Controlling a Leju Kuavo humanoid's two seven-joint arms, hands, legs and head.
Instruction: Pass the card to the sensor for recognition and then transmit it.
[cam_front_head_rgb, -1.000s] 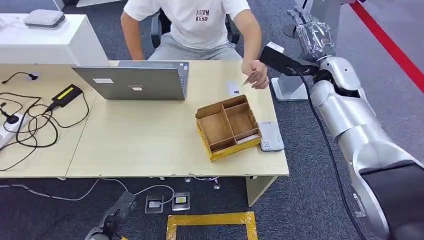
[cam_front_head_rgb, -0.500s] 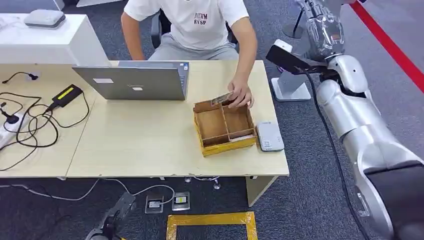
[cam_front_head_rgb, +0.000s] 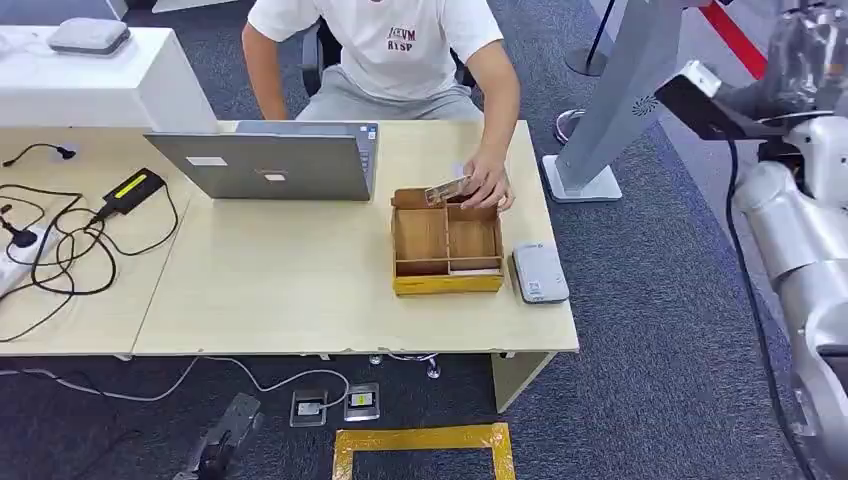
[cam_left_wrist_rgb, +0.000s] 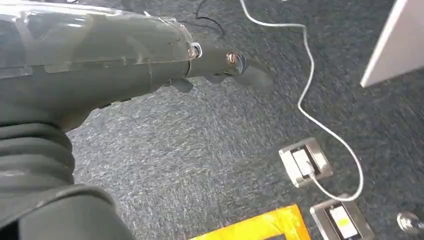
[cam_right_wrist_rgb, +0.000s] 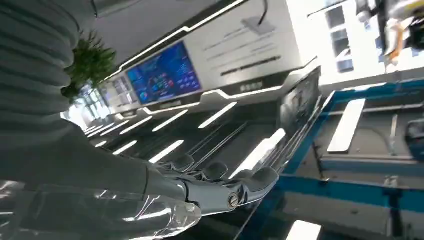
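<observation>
On the desk (cam_front_head_rgb: 300, 300), seen from the head view, a person's hand (cam_front_head_rgb: 488, 186) holds the card (cam_front_head_rgb: 447, 190) over the far edge of the wooden box (cam_front_head_rgb: 446, 250); its long axis runs almost across the desk, slightly tilted. The sensor (cam_front_head_rgb: 539, 272) lies just beside the box. I judge the task is finished or restarting; next the robot draws its arms back out of the head view.

The left wrist view shows the left hand (cam_left_wrist_rgb: 150, 60) hanging over carpet, fingers together, empty.

The right wrist view shows the right hand (cam_right_wrist_rgb: 210, 192) raised, fingers loosely extended, holding nothing.
</observation>
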